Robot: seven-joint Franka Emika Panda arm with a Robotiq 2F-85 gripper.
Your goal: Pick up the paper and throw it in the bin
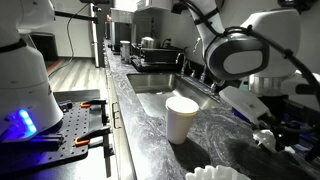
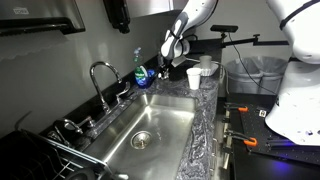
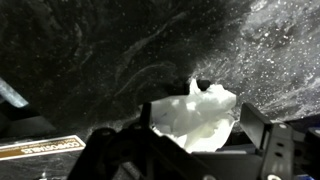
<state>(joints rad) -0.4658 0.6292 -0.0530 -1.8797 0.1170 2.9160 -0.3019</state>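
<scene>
Wrist view: the tool (image 3: 190, 128) comes in from the bottom edge, with its dark fingers (image 3: 262, 128) on either side of the paper (image 3: 197, 115). The paper is a crumpled white wad that fills the gap between them, and the tool is still wide open around it. Beyond the tool lies the dark, marbled surface (image 3: 100, 50). Whether the wad touches the surface cannot be told.

In an exterior view the arm (image 1: 238, 55) bends down over the surface (image 1: 140, 130), and the tool (image 1: 263, 128) points down just above it. A small white patch shows at the tool's tip, too small to name surely. A white cup (image 1: 181, 118) stands upright near the tool, toward the sink (image 1: 160, 88). A white pleated item (image 1: 216, 173) lies on the surface on the camera's side of the tool, apart from it.

In an exterior view from along the sink (image 2: 150, 125), the tool (image 2: 165, 62) hangs at the far end of the surface (image 2: 205, 130), just past the faucet (image 2: 100, 75). The cup (image 2: 193, 78) stands just beside the tool. The paper cannot be made out here, nor how the fingers stand. A grey bin (image 2: 248, 75) sits off the surface, well apart from the tool, on the cup's side.
</scene>
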